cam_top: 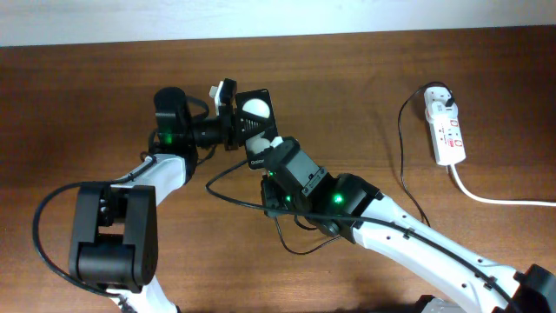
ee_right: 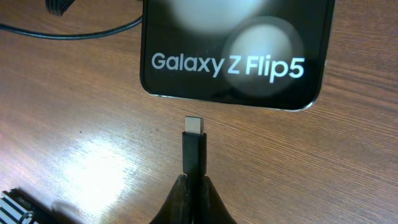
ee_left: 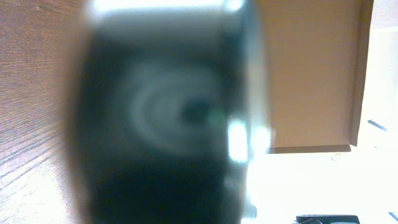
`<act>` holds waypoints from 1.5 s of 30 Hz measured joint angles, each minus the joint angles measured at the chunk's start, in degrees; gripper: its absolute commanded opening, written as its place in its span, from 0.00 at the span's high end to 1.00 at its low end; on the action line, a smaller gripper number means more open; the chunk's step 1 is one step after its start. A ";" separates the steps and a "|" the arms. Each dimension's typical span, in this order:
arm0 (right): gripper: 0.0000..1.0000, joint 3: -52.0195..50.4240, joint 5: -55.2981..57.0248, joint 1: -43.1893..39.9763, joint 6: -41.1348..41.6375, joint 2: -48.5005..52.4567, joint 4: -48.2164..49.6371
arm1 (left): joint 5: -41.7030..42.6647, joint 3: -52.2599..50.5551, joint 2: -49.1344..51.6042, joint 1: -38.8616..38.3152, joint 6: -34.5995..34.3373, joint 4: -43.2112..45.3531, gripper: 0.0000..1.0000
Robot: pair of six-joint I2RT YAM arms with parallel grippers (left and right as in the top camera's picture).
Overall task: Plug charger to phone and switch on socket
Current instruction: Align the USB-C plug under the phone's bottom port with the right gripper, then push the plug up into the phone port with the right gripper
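The brown wood-grain table [cam_top: 78, 96] fills the overhead view. Its far edge runs along 12 o'clock, and bare wood lies open at 9 o'clock and between centre and 2 o'clock. The black-and-white left arm [cam_top: 165, 174] comes in from 7 o'clock and the right arm [cam_top: 408, 230] from 5 o'clock, and they meet just 11 o'clock of centre. Only the overhead view shows the socket [cam_top: 446, 130], a white elongated power strip with red switch markings. It lies at 2 o'clock, well apart from both grippers, and its thick white cord [cam_top: 495, 198] trails toward 3 o'clock. The charger [cam_top: 401, 156], a long thin black cable, has its black plug at the strip's 12 o'clock end and loops down the strip's 9 o'clock side toward the right arm. The phone [cam_top: 254, 109], small, flat, black and rectangular with two white round patches, sits at the left gripper [cam_top: 233, 111], whose jaws press on its 9 o'clock edge. The left wrist view gives only a dark blur and a tan panel [ee_left: 311, 74] at 2 o'clock. In the right wrist view the phone's white lettering reads "Galaxy Z Flip5". At 6 o'clock there, the right gripper [ee_right: 194, 193] pinches the charger's black connector. Its metal tip [ee_right: 194, 124] points to 12 o'clock, just short of the phone's rounded lower edge, with a sliver of wood between them.
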 measured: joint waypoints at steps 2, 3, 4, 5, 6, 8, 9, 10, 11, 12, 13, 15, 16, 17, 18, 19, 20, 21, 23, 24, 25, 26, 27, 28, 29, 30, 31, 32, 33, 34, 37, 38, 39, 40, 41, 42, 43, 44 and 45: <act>0.96 0.00 0.02 0.00 -0.04 0.00 0.00 | 0.00 0.00 0.00 0.00 0.00 0.00 1.00; 0.96 0.00 0.15 0.00 -0.04 0.00 0.00 | 0.02 0.00 0.00 0.00 0.00 0.00 1.00; 0.96 0.00 0.35 0.00 -0.07 0.00 0.00 | 0.00 0.00 0.00 0.00 0.00 0.00 1.00; 0.96 0.00 0.61 0.00 -0.07 0.00 0.00 | 0.02 0.00 0.00 0.00 0.00 0.00 1.00; 0.96 0.00 0.66 0.00 -0.04 0.00 0.02 | 0.02 0.00 0.00 0.00 0.00 0.00 1.00; 0.96 0.00 0.98 0.00 -0.04 0.00 0.02 | 0.02 0.00 0.00 0.00 0.00 0.00 1.00; 0.96 0.00 1.09 0.00 -0.07 0.00 0.04 | 0.04 0.00 0.00 0.00 0.00 0.00 1.00; 0.96 0.00 1.27 0.00 -0.07 0.00 0.07 | 0.15 0.00 0.00 0.00 0.00 0.00 1.00; 0.96 0.00 1.36 0.00 -0.07 0.00 0.09 | 0.46 0.00 0.00 0.00 0.00 0.00 1.00; 0.96 0.00 1.49 0.00 -0.07 0.00 0.13 | 0.63 0.00 0.00 0.00 0.00 0.00 1.00; 0.96 0.00 1.49 0.00 -0.07 0.00 0.15 | 0.74 0.00 0.00 0.00 0.00 0.00 1.00; 0.96 0.00 1.49 0.00 -0.02 0.00 0.17 | 0.87 0.00 0.00 0.00 0.00 0.00 1.00; 0.96 0.00 1.49 0.00 0.26 0.00 0.17 | 0.87 0.00 0.00 0.00 0.00 0.00 1.00; 0.96 0.00 1.49 0.00 0.39 0.00 0.17 | 1.05 0.00 0.00 0.00 0.00 0.00 1.00; 0.96 0.00 1.49 0.00 0.48 0.00 0.20 | 1.38 0.00 0.00 0.00 0.00 0.00 1.00; 0.96 0.00 1.49 0.00 0.48 0.00 0.17 | 1.53 0.00 0.00 0.00 0.00 0.00 1.00; 0.96 0.00 1.46 0.00 0.50 0.00 0.20 | 1.64 0.00 0.00 0.00 0.00 0.02 1.00; 0.96 0.00 1.46 0.00 0.63 0.00 0.17 | 1.73 0.00 0.00 0.00 0.00 0.02 1.00; 0.96 0.00 1.46 -0.15 1.18 0.00 0.15 | 1.73 0.00 0.00 0.00 0.00 0.00 1.00; 0.96 0.00 1.46 -0.22 1.53 0.00 0.13 | 1.73 0.00 0.00 0.00 0.00 0.00 1.00; 0.96 0.00 1.33 -0.55 1.86 0.00 -0.02 | 1.70 0.00 0.00 0.00 0.00 0.02 1.00; 0.96 0.00 1.05 -0.66 1.95 0.00 -0.04 | 1.66 0.00 0.00 0.00 0.00 0.02 1.00; 0.96 0.00 1.01 -0.70 1.99 0.00 -0.04 | 1.70 0.00 0.00 0.00 0.00 0.02 1.00; 0.96 0.00 0.98 -0.72 1.99 0.00 -0.04 | 1.68 0.00 0.00 0.00 0.00 0.02 1.00; 0.96 0.00 0.81 -0.79 1.99 0.00 -0.04 | 1.70 0.00 0.00 0.00 0.00 0.02 1.00; 0.96 0.00 0.76 -0.81 2.01 0.00 0.00 | 1.68 0.00 0.00 0.00 0.00 0.02 1.00; 0.96 0.00 0.70 -0.81 2.05 0.00 0.07 | 1.68 0.00 0.00 0.00 0.00 0.02 1.00; 0.96 0.00 0.59 -0.83 2.12 0.00 0.20 | 1.68 0.00 0.00 0.02 0.00 0.02 1.00; 0.96 0.00 0.55 -0.85 2.14 0.00 0.26 | 1.68 0.00 0.00 0.02 0.00 0.04 1.00; 0.96 -0.04 0.50 -0.87 2.16 0.00 0.52 | 1.66 0.02 0.00 0.07 0.00 0.04 1.00; 0.96 -0.11 0.46 -0.94 2.25 0.00 1.18 | 1.75 0.02 0.00 0.17 -0.02 0.04 1.00; 0.96 -0.11 0.44 -0.96 2.32 0.00 1.31 | 1.75 0.02 0.00 0.17 -0.02 0.04 1.00; 0.96 -0.11 0.44 -0.96 2.38 0.00 1.49 | 1.77 0.02 0.00 0.17 -0.20 0.04 1.00; 0.96 -0.15 0.44 -0.96 2.43 0.00 1.88 | 1.81 0.02 0.00 0.17 -0.22 0.04 1.00; 0.96 -0.22 0.42 -0.96 2.54 0.00 2.19 | 1.95 0.02 0.00 0.22 -0.24 0.04 1.00; 0.96 -0.26 0.39 -0.96 2.78 0.00 2.47 | 2.01 0.02 0.00 0.31 -0.28 0.07 1.00; 0.96 -0.31 0.35 -0.96 2.82 0.00 2.64 | 2.14 0.02 0.00 0.39 -0.42 0.20 1.00; 0.96 -0.31 0.37 -0.96 3.02 0.00 2.78 | 2.16 0.02 0.00 0.44 -0.44 0.26 1.00; 0.96 -0.31 0.37 -0.96 3.04 0.00 2.78 | 2.21 0.02 0.00 0.46 -0.44 0.26 1.00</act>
